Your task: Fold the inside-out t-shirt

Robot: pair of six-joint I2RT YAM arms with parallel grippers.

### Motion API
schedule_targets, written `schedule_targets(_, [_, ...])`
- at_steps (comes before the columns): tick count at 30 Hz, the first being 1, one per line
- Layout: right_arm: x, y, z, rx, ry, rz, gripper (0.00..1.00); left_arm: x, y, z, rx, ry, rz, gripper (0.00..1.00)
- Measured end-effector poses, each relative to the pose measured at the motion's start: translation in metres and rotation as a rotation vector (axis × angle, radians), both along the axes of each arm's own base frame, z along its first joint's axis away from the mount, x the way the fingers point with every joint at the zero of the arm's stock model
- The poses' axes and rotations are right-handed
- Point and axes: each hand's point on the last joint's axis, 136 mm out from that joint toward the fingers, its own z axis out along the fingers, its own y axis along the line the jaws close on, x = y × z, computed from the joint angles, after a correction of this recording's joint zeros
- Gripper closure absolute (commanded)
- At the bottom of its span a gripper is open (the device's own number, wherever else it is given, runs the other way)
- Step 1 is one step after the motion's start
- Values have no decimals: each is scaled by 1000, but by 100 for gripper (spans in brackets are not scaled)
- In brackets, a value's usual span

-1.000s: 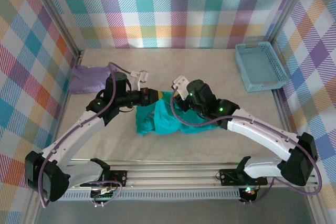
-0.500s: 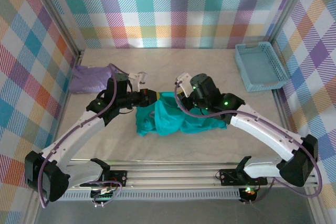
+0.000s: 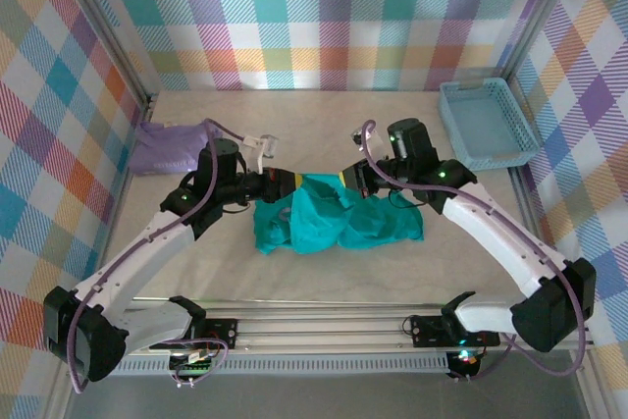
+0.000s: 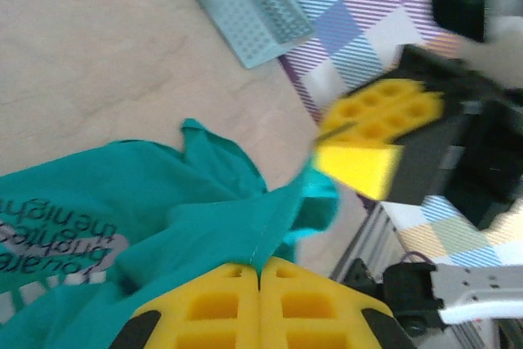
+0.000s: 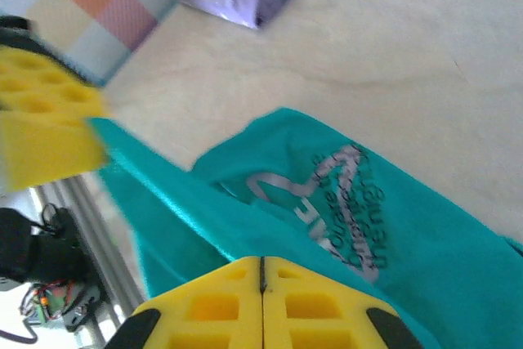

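Overhead view: the inside-out t-shirt (image 3: 339,228), teal-green, lies crumpled at the middle of the bench (image 3: 294,115), well apart from every edge. The left gripper (image 3: 286,183) and the right gripper (image 3: 344,180) face each other over the shirt's far side, close together, with a short strip of fabric stretched between them. The rest of the cloth sags in folds toward the near edge.

Left wrist view: the left gripper (image 4: 260,270) has its yellow pads pressed flat together, and a ridge of the t-shirt (image 4: 122,194) runs straight into the seam between them. One of the right gripper's yellow fingers (image 4: 369,132) shows blurred just beyond a raised tip of fabric.

Right wrist view: the right gripper (image 5: 261,262) is likewise clamped, pads meeting, and a taut band of the t-shirt (image 5: 327,202) appears to pass into the closed pads. The band leads to the left gripper's yellow finger (image 5: 45,132). Pale mirrored lettering shows on the cloth.

A lavender garment (image 3: 167,147) lies bunched against the bench's left edge near the far corner. A light blue basket (image 3: 486,125) sits at the far right corner.
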Motion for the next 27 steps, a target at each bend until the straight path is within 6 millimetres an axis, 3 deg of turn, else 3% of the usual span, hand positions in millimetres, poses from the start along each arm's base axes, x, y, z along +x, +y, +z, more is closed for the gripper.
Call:
schedule_targets(6, [-6, -8, -20, -56, -37, 13, 68, -7, -6, 9, -31, -22, -46, 100])
schedule_targets(10, [-18, -8, -18, -69, -121, 92, 54, -8, -6, 9, -33, -21, -52, 100])
schedule_targets(19, [-35, 8, -4, -53, -273, 279, 48, -9, -8, 9, -33, -21, -58, 100])
schedule_targets(21, [-35, 11, -6, -48, -275, 300, 50, -9, -8, 9, -33, -20, -58, 100])
schedule_targets(23, [-32, 15, -12, -56, -264, 321, 60, -10, -8, 9, -33, -20, -59, 100])
schedule_targets(27, [-27, 23, -21, -61, -239, 352, 96, -9, -8, 9, -31, -21, -54, 100])
